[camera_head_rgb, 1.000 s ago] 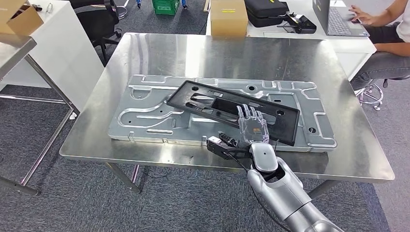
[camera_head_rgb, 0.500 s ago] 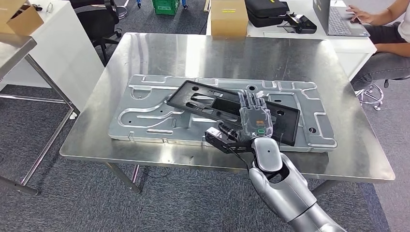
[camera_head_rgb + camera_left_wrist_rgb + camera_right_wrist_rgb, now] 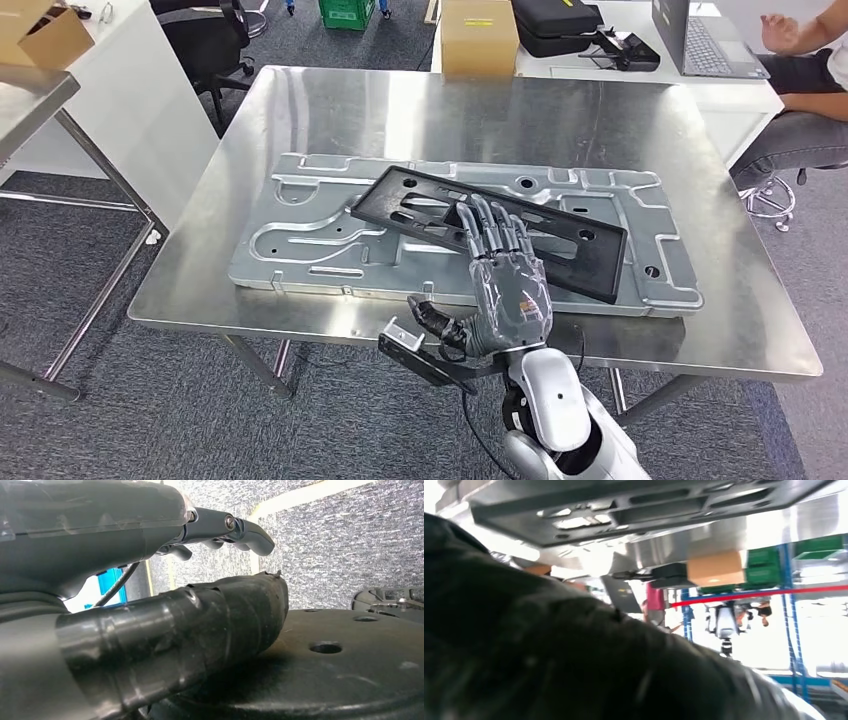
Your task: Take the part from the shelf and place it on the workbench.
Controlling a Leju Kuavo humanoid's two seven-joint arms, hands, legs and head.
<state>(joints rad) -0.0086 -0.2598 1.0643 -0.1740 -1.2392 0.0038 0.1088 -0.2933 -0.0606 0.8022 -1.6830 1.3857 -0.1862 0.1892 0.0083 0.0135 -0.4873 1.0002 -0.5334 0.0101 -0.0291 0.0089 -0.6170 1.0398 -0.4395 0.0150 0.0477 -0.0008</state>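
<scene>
Right hand (image 3: 508, 290) raised over the near edge of the bench (image 3: 330, 110), fingers (image 3: 490, 222) spread and extended, empty; fingertips overlap the black part (image 3: 590, 250) in head view, contact cannot be told. Part lies flat on the large silver stamped plate (image 3: 300, 230) mid-bench. Left hand (image 3: 150, 525) fingers apart, holding nothing. No legible writing.

**Cam setup: one high, two at the wrists**

Your head cam looked fwd and down from high over the steel workbench (image 3: 300, 110). Left wrist cam sat v. close behind the left hand (image 3: 150, 630), low over gray carpet. Right wrist cam, turned, shared the black part (image 3: 624, 510) w/ the head cam.
</scene>
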